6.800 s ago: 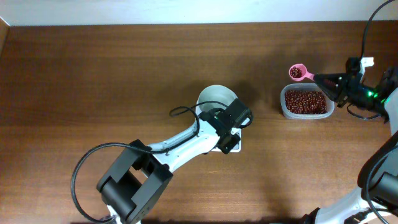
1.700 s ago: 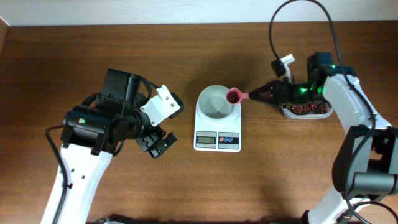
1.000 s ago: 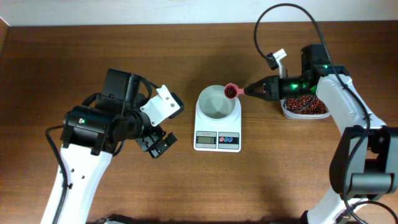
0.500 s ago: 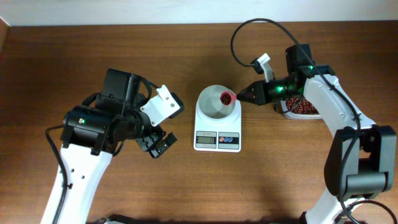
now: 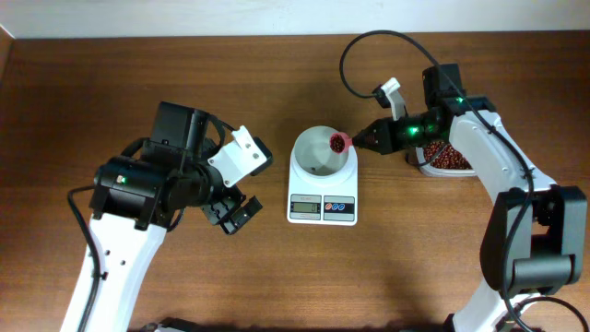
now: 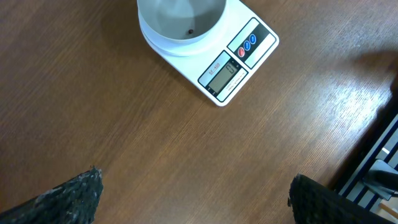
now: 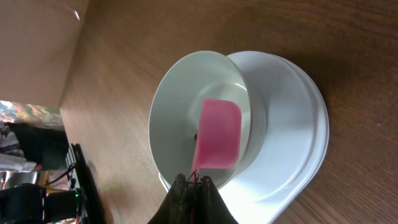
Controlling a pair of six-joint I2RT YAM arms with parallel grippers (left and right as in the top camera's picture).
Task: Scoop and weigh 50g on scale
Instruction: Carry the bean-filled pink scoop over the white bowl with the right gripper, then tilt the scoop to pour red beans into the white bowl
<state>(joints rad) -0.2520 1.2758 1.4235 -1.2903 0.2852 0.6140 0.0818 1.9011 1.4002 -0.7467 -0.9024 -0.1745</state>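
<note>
Surface (image 5: 442,267) of dark wood carries the white scale (image 5: 323,208) at its middle, and the left hand (image 5: 232,214) hangs well to the scale's left, its fingers (image 6: 68,196) spread wide and grasping nothing. The right hand (image 5: 366,139) is clenched on the handle of a pink scoop (image 7: 217,134), whose cup sits over the right side of the scale's round bowl (image 5: 313,159), while a clear tub (image 5: 441,166) stands further right, partly under that arm. Beans (image 5: 338,143) fill the scoop's cup, more lie in the tub, and the left wrist view shows a single dark grain (image 6: 190,31) in the bowl.
</note>
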